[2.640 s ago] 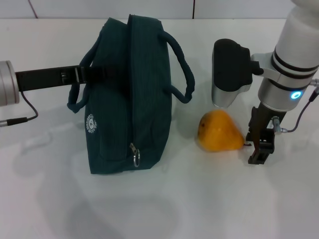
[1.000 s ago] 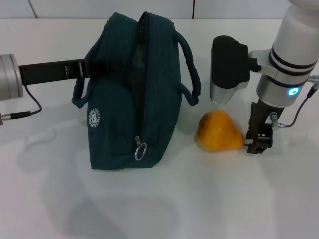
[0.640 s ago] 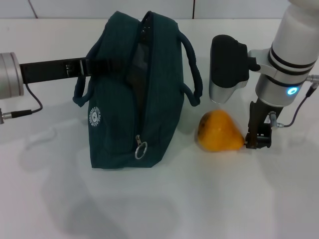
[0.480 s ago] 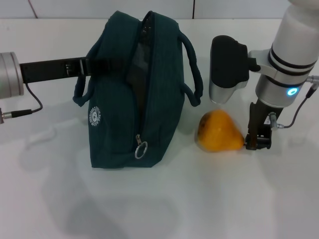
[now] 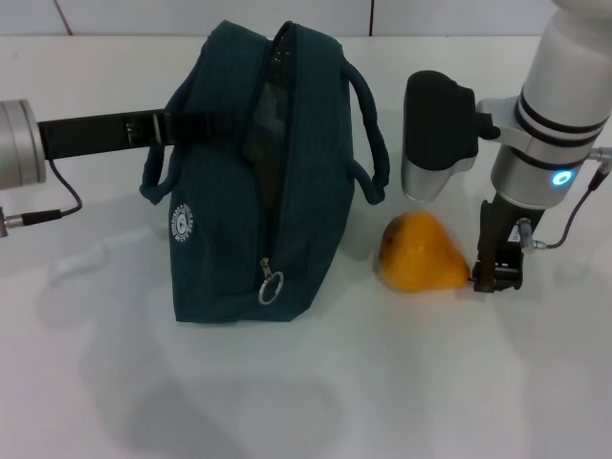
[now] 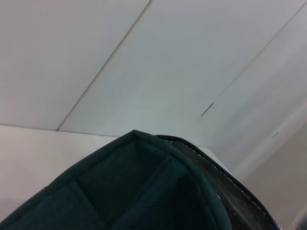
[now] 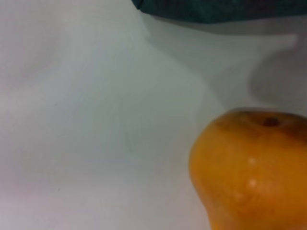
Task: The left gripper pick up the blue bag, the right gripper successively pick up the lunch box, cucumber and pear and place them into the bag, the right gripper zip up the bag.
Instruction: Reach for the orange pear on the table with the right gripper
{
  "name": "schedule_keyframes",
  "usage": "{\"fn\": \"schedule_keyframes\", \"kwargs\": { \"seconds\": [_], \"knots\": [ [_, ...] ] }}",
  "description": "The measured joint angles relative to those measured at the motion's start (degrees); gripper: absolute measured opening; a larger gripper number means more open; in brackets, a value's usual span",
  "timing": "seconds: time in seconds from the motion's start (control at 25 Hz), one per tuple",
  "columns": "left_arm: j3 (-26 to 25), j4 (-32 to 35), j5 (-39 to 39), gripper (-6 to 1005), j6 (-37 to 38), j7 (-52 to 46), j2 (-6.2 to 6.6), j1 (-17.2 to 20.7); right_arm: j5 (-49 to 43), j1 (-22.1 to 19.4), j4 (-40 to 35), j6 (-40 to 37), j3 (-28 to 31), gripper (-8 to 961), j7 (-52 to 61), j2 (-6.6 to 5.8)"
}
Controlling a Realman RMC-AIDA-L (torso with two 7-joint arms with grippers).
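Note:
The blue bag point(image 5: 258, 191) stands on the white table, its top zipper parted into a dark slit and the ring pull point(image 5: 271, 285) hanging at the near end. My left gripper point(image 5: 182, 129) reaches in from the left, shut on the bag's left panel beside the zipper opening. The left wrist view shows the bag's upper edge point(image 6: 144, 191). The yellow-orange pear point(image 5: 421, 253) lies on its side just right of the bag, narrow end toward my right gripper point(image 5: 497, 273), which points down right beside it. The pear point(image 7: 249, 172) fills a corner of the right wrist view. The lunch box and cucumber are out of view.
A dark, bulky housing on the right arm point(image 5: 438, 124) hangs just behind the pear. The left arm's black bar and silver cuff point(image 5: 19, 153) stretch across the table's left side, with a thin cable point(image 5: 53, 206) trailing below. Bare white table point(image 5: 316, 392) lies in front.
The left gripper has carried the bag slightly rightward and its zipper slit has widened. The right gripper has nearly closed and stays beside the pear, which has not moved.

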Motion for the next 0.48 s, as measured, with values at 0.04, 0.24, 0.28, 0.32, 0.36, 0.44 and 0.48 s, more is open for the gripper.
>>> {"fn": "schedule_keyframes", "kwargs": {
  "seconds": [0.04,0.24,0.28,0.32,0.36,0.44,0.48],
  "knots": [
    [0.01,0.0,0.0,32,0.0,0.0,0.0,0.0,0.32,0.28,0.4,-0.19,0.0,110,-0.01,0.0],
    [-0.04,0.0,0.01,31,0.0,0.0,0.0,0.04,0.69,0.36,0.45,0.03,-0.17,148,-0.09,0.0],
    [-0.04,0.0,0.01,31,0.0,0.0,0.0,0.06,0.69,0.36,0.45,0.03,-0.17,156,-0.09,0.0],
    [-0.03,0.0,0.01,31,0.0,0.0,0.0,0.08,0.7,0.36,0.39,0.11,-0.34,164,-0.09,0.0],
    [-0.03,0.0,0.01,31,0.0,0.03,0.0,0.09,0.7,0.36,0.34,0.16,-0.57,171,-0.1,0.0],
    [-0.04,0.0,0.01,31,0.0,0.07,0.0,0.09,0.72,0.36,0.26,0.24,-0.97,186,-0.11,0.0],
    [-0.05,0.0,0.01,31,0.0,0.13,0.0,0.1,0.72,0.36,0.26,0.24,-0.97,194,-0.11,0.0]
  ]
}}
